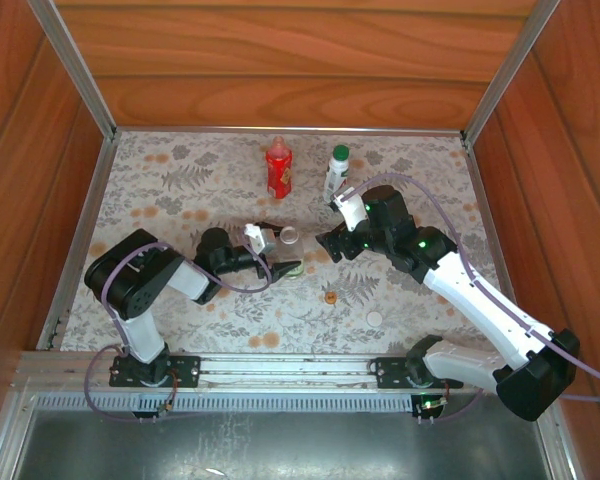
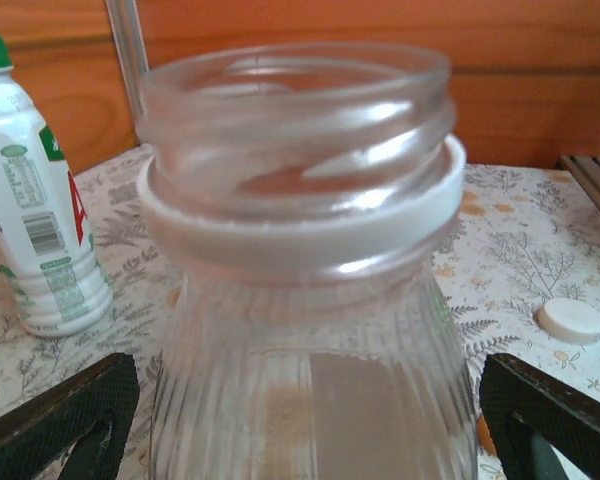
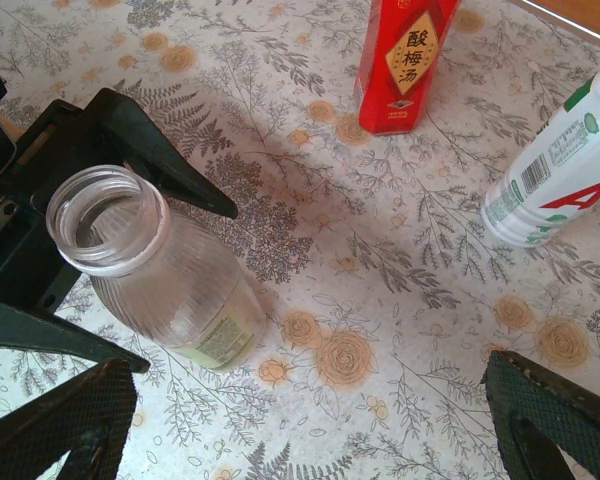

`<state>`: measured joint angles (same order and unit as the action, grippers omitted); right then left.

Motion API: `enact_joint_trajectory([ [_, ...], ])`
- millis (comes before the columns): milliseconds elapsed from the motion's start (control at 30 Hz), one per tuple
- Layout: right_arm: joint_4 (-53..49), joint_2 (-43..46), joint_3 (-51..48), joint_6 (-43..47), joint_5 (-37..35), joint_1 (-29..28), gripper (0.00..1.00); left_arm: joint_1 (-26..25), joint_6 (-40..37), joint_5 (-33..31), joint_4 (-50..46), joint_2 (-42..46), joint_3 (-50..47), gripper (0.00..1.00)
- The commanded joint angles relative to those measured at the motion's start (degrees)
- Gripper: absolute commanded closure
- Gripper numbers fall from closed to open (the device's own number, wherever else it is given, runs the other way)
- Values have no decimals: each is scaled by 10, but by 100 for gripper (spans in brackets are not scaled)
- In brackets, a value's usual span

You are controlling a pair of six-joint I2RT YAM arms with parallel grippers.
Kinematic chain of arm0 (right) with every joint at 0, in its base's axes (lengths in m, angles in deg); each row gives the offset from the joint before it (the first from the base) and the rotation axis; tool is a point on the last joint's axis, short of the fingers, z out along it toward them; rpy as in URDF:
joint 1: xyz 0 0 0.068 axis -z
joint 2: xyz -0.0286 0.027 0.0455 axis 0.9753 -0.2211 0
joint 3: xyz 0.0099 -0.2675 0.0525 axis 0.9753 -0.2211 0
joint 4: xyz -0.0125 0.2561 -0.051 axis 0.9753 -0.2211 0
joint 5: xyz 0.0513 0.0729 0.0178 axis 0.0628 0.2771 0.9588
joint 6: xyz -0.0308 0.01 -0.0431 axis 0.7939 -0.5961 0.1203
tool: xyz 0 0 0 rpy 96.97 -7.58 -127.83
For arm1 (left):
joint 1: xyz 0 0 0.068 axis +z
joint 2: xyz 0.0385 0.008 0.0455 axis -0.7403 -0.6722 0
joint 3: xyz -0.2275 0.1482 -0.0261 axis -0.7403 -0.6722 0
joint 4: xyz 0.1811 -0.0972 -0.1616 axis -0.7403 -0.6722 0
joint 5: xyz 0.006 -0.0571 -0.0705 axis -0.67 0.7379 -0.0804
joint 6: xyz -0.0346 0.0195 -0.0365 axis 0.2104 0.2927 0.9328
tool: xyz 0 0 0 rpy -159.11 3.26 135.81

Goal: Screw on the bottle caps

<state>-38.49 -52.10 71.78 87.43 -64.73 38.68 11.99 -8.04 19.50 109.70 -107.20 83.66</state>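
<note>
The top camera looks down from high up on the whole worktop [image 1: 180, 200]. The left wrist camera sits right beside the clear bottle [image 2: 310, 330], facing the wooden wall [image 2: 540, 100]. The right wrist camera looks down on that same bottle from farther off.

Table [image 1: 180, 300] bears red bottle [image 1: 278, 168], white bottle [image 1: 335, 172], clear bottle [image 3: 170, 290], white cap [image 1: 375, 318], orange cap [image 1: 330, 296].

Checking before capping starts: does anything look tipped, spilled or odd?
Nothing spilled or tipped. The clear bottle stands uncapped between the left gripper's fingers; a white cap and an orange cap lie loose on the table.
</note>
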Motion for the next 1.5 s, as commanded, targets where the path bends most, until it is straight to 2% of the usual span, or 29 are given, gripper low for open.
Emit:
enact_joint_trajectory([
  [0, 0, -1, -7, -11, 0, 4, 5, -4, 9, 22, 33, -1, 7, 8],
  [267, -1, -1, -9, -12, -1, 5, 5, -4, 13, 36, 33, -7, 17, 17],
  [500, 3, -2, -14, -19, 0, 4, 5, -6, 20, 50, 33, -16, 27, 18],
  [600, 2, -1, -16, -19, -2, 4, 5, -7, 22, 52, 33, -16, 28, 23],
  [1000, 1, 14, -30, -31, -5, 4, 5, -7, 32, 60, 33, -31, 43, 26],
  [1133, -1, 19, -32, -33, -8, 5, 5, -7, 35, 63, 33, -33, 46, 35],
  [1233, -1, 20, -34, -39, -13, 4, 5, -7, 37, 62, 33, -33, 46, 35],
  [1333, 8, 25, -46, -58, -37, 5, 3, -7, 37, 62, 33, -33, 45, 35],
  [1467, 52, 49, -81, -141, -120, 5, 0, -7, 35, 62, 33, -33, 41, 35],
])
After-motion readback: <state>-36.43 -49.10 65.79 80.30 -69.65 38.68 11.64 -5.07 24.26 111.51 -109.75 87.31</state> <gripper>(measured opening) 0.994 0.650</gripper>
